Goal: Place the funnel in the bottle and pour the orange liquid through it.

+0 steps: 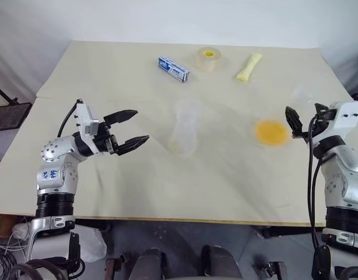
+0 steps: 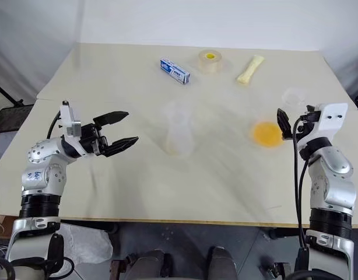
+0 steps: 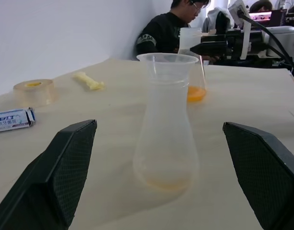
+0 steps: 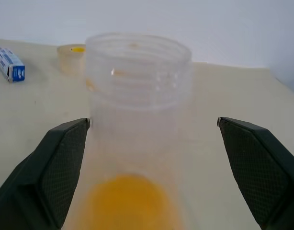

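Left gripper (image 1: pixel 134 128): its two black fingers (image 3: pixel 65 167) are spread wide and hold nothing. The bottle (image 3: pixel 166 124) stands upright on the desk (image 1: pixel 225 181) straight ahead of the fingertips, apart from them and not between them. It is a clear flask with a wide base and a narrower neck, and a flared clear rim sits at its mouth. Whether that rim is the funnel seated in the neck cannot be told. A faint orange tint shows at the bottle's base.

Right gripper (image 1: pixel 292 122): its fingers (image 4: pixel 56 167) are likewise spread wide and grip nothing. A clear, wide-based flask (image 4: pixel 137 120) stands upright directly before them, close in and centred on the gap, with no contact visible on either finger. The orange liquid (image 4: pixel 130 201) lies in a shallow layer at the bottom of this flask; in the head views it appears as an orange disc (image 1: pixel 271 132) just beside the right fingertips.

The small clear shape beyond the right gripper in the head views is the mouth of the flask holding the orange liquid.

Farther out, along the far side of the desk, lie a blue and white box (image 1: pixel 173 69), a tape roll (image 1: pixel 209 58) with a yellow core, and a pale yellow packet (image 1: pixel 249 66), all well apart from both grippers.

A seated person (image 3: pixel 173 28) appears past the desk in the left wrist view.
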